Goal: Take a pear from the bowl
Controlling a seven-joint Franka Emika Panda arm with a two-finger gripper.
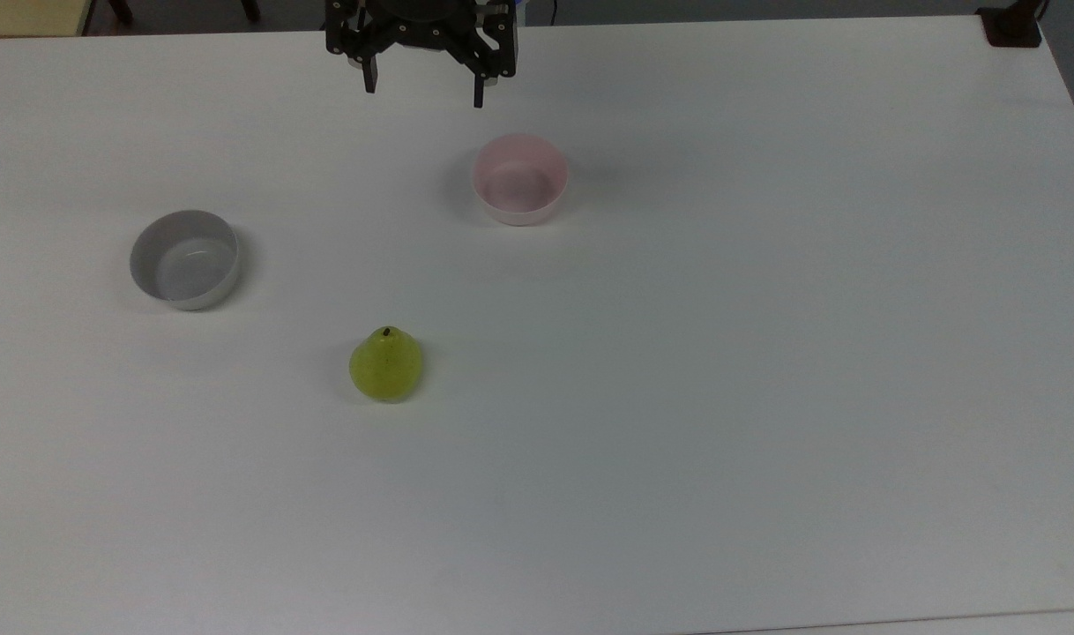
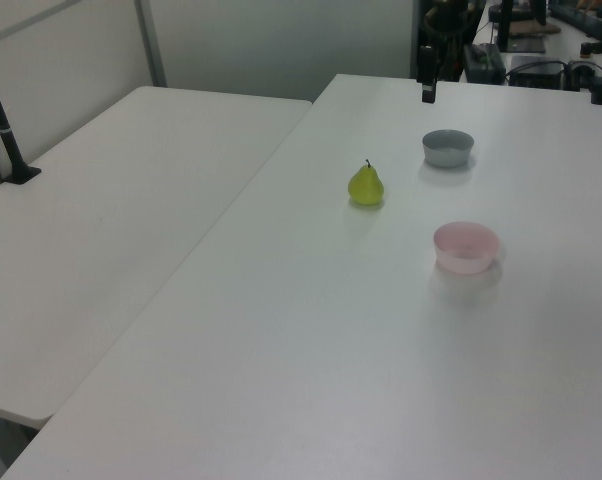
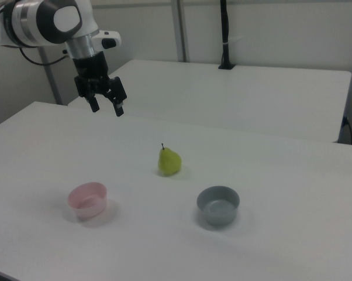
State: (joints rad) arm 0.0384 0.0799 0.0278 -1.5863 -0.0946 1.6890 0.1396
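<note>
Gripper (image 1: pixel 423 95): fingers spread wide, holding nothing, raised over the table's far edge in the top view.
Pink bowl (image 1: pixel 520 179): nearest the gripper.
Pear (image 1: pixel 385 363): upright on the white table (image 1: pixel 766 353), outside both bowls.
Grey bowl (image 1: pixel 184 259): at the top view's left.

The top view is looking steeply down at the table (image 1: pixel 766 397) from high up. The left view is looking along the table from one end, and the right view is facing it from the opposite side, lower and nearer. All three are sharing the pear (image 1: pixel 385 363), both bowls and the tool (image 1: pixel 422 93).
</note>
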